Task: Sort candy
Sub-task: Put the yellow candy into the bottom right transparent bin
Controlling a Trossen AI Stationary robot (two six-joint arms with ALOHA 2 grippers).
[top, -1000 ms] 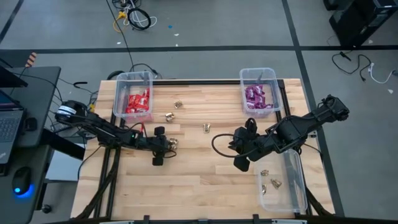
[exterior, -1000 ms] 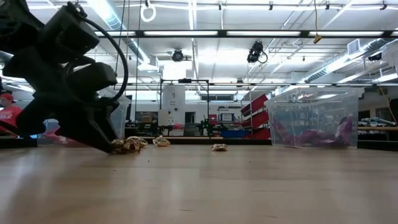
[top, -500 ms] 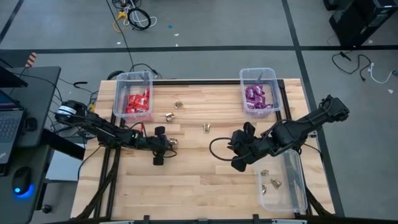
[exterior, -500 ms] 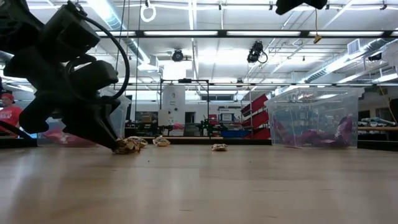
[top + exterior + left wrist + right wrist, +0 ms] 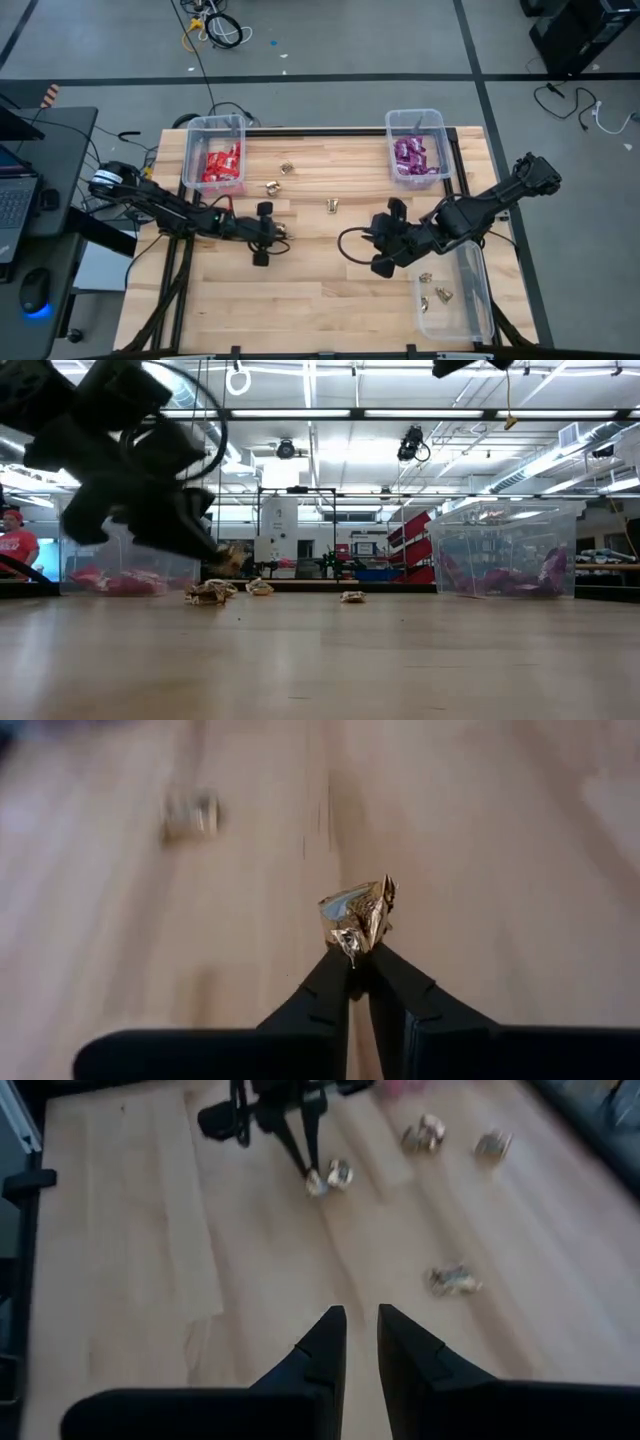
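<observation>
1. A gold foil candy (image 5: 358,916) is pinched in the left tool (image 5: 360,960), lifted just off the tabletop (image 5: 300,300), left of centre.
2. Another gold piece (image 5: 208,592) lies just beside it; three more (image 5: 332,205) are loose mid-tabletop.
3. The right tool (image 5: 360,1330) hangs near the front-right bin, fingers narrow, nothing held.
4. Red bin (image 5: 213,160): red packets in. Purple bin (image 5: 418,152): purple packets in. Front-right clear bin (image 5: 470,300): a few gold pieces.
5. Judged mostly done; only gold pieces are left.
</observation>
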